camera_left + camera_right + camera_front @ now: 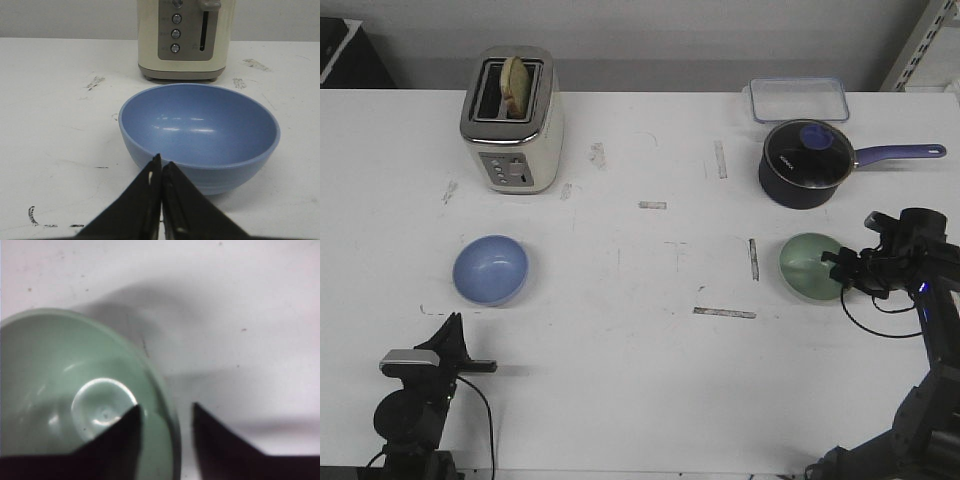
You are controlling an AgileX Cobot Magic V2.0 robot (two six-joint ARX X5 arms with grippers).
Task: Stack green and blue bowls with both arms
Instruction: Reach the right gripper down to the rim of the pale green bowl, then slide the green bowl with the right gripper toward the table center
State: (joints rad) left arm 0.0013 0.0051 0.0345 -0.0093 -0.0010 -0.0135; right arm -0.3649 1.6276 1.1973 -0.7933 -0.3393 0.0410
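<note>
1. Left gripper [485, 367]: nearest the camera at the table's [640, 400] front left. Its jaws are pressed together and hold nothing. In the left wrist view the tips [161, 167] point at the near wall of the blue bowl, just short of it.
2. Blue bowl [491, 268]: upright and empty on the left half of the table, in front of the toaster [512, 120].
3. Right gripper [841, 268]: jaws parted narrowly. In the right wrist view one finger [125, 432] lies over the bowl's inside and the other outside, straddling the rim; contact cannot be confirmed.
4. Green bowl [808, 265]: upright and empty on the right half, well apart from the blue bowl and in front of the lidded saucepan [807, 162].
5. Handling: both bowls look rigid, light and glossy, so probably slippery. Pinch across the rim wall and lift level.
6. Farthest: a clear container [799, 99] at the back edge.
</note>
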